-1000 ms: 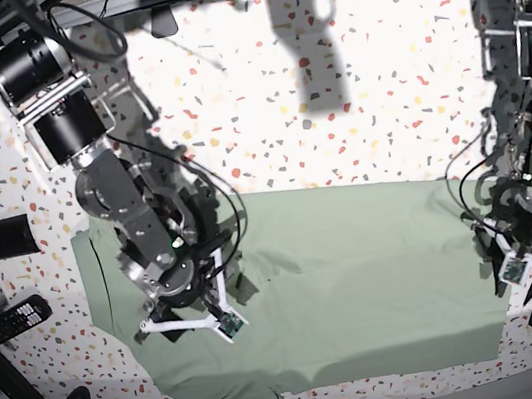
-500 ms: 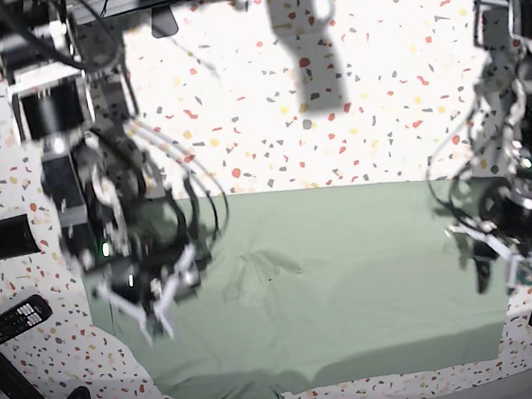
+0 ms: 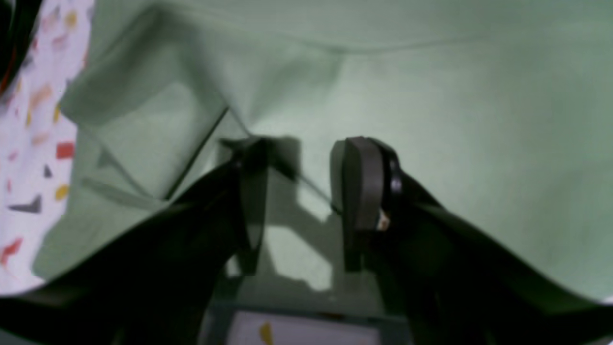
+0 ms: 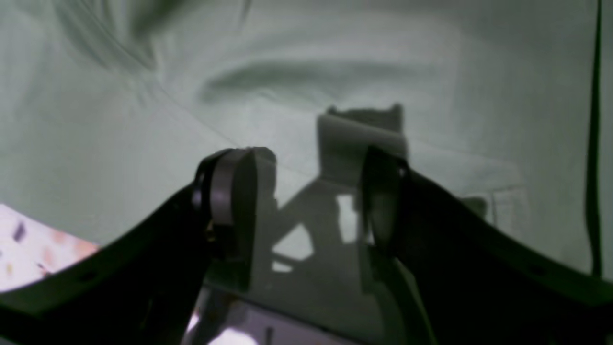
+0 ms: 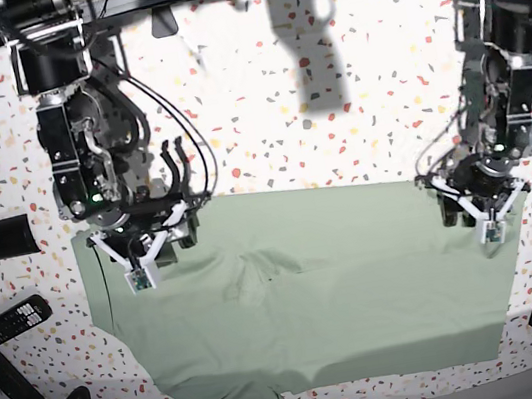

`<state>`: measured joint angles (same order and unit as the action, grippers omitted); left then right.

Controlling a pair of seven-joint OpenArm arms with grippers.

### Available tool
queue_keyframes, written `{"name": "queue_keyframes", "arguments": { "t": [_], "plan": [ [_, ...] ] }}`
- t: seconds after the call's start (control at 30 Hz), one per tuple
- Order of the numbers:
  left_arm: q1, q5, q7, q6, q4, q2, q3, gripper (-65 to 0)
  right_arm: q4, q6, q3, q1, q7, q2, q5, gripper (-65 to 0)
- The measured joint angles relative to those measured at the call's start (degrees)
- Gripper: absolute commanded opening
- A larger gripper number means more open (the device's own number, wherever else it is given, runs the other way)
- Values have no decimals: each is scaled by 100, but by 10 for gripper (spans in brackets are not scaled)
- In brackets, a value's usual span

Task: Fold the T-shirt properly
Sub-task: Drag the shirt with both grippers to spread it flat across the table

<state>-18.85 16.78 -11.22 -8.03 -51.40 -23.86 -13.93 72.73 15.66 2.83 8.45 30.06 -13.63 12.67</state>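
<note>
1. The T-shirt (image 5: 311, 293) lies spread over the near half of the speckled table (image 5: 351, 95), its hem close to the near edge; a small pucker of wrinkles sits left of its middle.
2. The left gripper (image 3: 299, 158) hangs above the shirt's far corner at the table's right side — jaws parted, nothing between them; a folded flap (image 3: 143, 120) lies just beside it.
3. The right gripper (image 4: 306, 163) hovers over the opposite far corner — jaws spread wide, holding nothing.
</note>
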Motion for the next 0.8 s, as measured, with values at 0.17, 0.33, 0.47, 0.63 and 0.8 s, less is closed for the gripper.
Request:
{"name": "queue_keyframes", "arguments": {
  "t": [0.17, 0.33, 0.47, 0.63, 0.8],
  "plan": [
    [-2, 122, -382, -15, -11, -13, 11, -411, 0, 2, 0, -37, 87, 13, 83, -304],
    [251, 131, -269, -24, -131, -13, 11, -411, 13, 715, 0, -190, 81, 15, 68, -304],
    [557, 144, -101, -7, -363, -31, 44, -411, 42, 835, 0, -413, -44, 13, 72, -304],
    [977, 142, -59, 9, -798, -111, 48, -411, 160, 837, -28, -750, -199, 11, 85, -304],
    [1467, 142, -87, 2, -1370, -310, 48, -411, 726, 839, -31, -1259, -153, -4, 85, -304]
  ]
}}
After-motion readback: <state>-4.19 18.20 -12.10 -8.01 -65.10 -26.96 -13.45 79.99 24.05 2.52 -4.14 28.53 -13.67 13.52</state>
